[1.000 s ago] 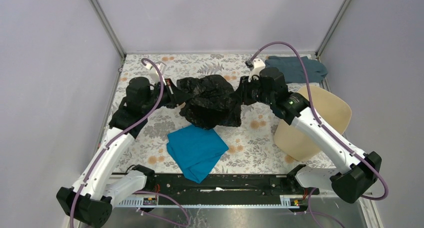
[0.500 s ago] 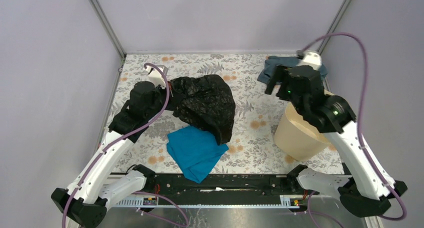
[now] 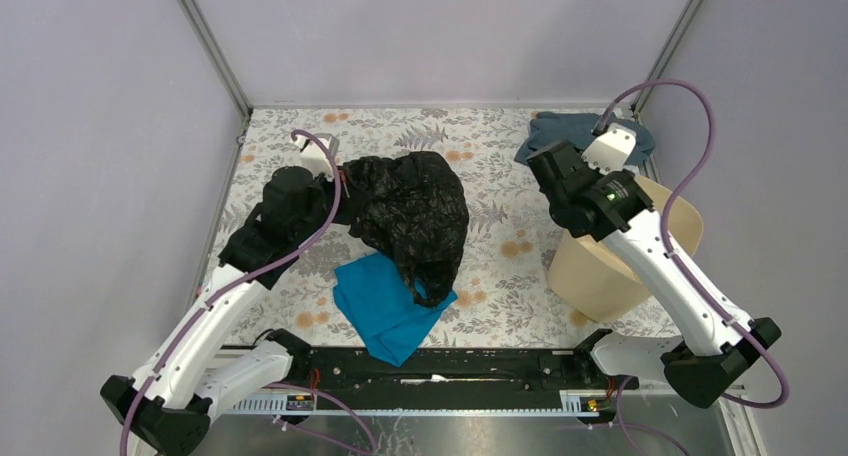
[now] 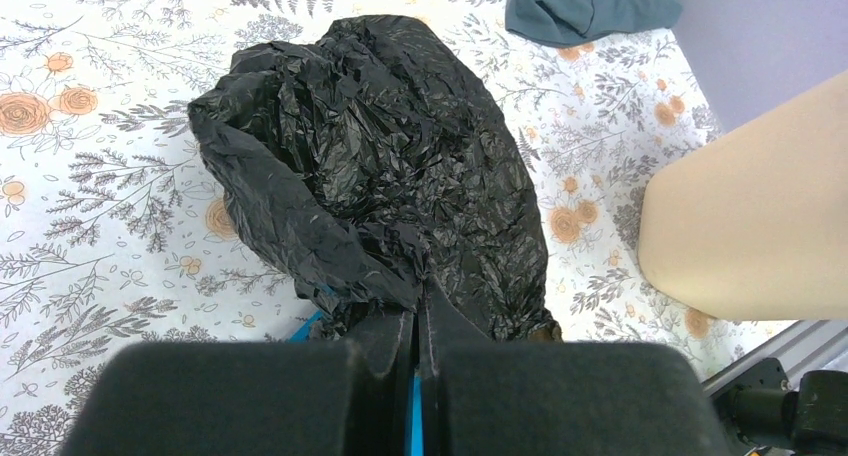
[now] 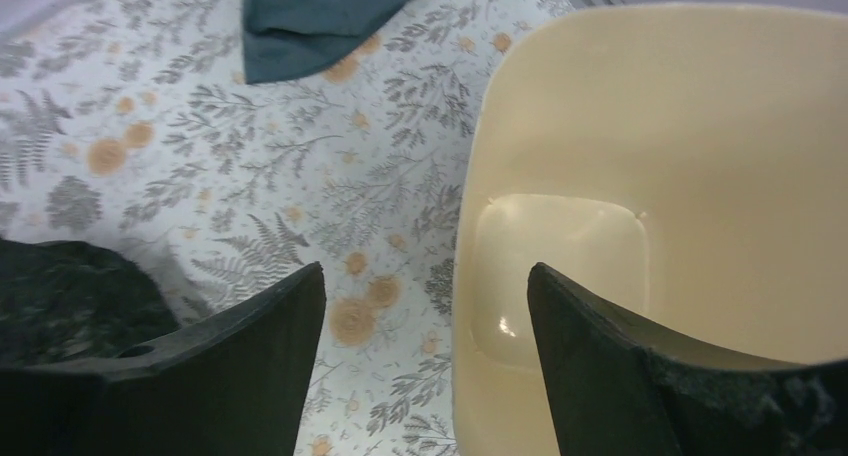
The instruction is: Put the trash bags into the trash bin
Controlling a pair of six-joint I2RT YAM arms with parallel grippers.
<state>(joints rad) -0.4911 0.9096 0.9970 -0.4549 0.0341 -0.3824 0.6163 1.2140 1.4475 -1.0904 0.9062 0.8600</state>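
**Left gripper (image 4: 417, 321) pinches trash bag (image 3: 410, 211); right gripper (image 5: 430, 306) gapes at bin (image 3: 605, 276)**

The left jaws are closed tight on a fold of the black trash bag. The bag hangs from them above mid-table, its near end over the blue cloth (image 3: 385, 301). The right jaws are spread wide and empty above the bin's left rim. The bin sits at the right, well apart from the bag.

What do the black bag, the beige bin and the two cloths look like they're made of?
The black bag looks like thin plastic film: glossy, finely crinkled, with glints. The bin is probably smooth moulded plastic, with a soft sheen and a highlight on its floor. The bright blue cloth and grey-blue cloth appear to be matte fabric, lying in soft folds.
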